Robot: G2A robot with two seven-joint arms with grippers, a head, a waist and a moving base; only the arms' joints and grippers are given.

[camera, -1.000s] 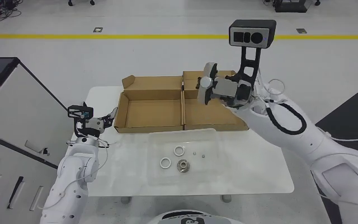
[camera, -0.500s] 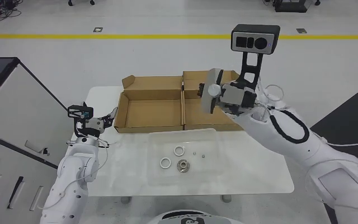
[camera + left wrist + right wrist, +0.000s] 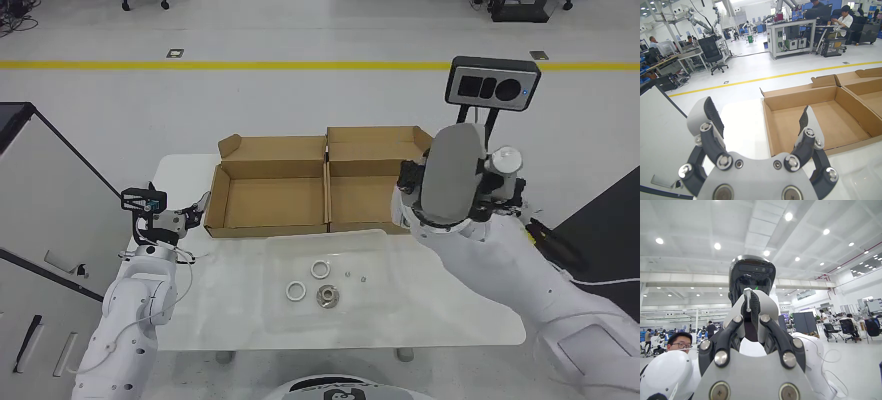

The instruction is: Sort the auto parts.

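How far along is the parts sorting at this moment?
Done: nothing visible; the left box looks empty, and the visible part of the right box too. In hand: the right gripper is shut on a bolt. Remaining: two white rings and a metal part lie in the clear tray; the left gripper is open.

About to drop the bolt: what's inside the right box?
The right box shows bare cardboard floor across its left and middle. The right arm covers its right end, so any parts there are hidden. The right pincer grips the bolt.
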